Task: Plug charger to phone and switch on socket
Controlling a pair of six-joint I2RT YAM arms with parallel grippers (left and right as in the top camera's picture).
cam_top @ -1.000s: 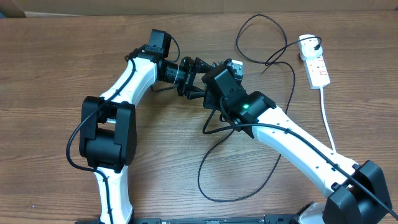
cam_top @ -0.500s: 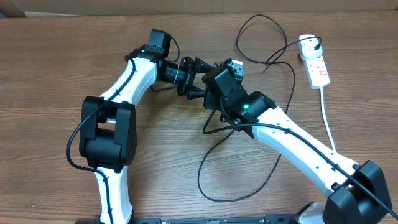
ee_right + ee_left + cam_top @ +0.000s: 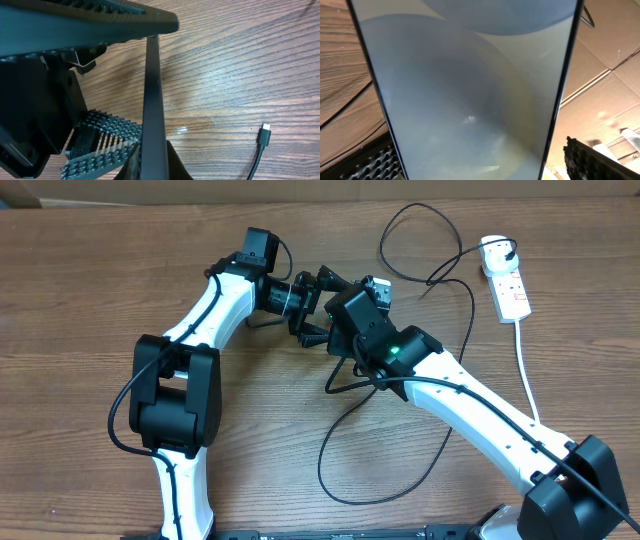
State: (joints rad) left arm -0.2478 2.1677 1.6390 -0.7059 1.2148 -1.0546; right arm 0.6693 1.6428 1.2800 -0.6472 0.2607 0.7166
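One phone [image 3: 152, 100] edge-on in right tool [image 3: 147, 157], left tool [image 3: 480, 162] spread

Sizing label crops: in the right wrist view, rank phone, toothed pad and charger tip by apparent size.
1-2: phone, seen edge-on, and toothed pad look about alike. The phone is longer and the pad broader, and both are near the lens, so they are unranked.
3: charger tip, clearly smallest.

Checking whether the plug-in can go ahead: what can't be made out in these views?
Port of the phone: the phone fills the left wrist view, with its ends cut off. The right wrist view shows only its edge. Overhead, the left gripper and right gripper cover it.
Type of the connector tip: too small in the right wrist view.
Switch state of the socket: too small overhead.
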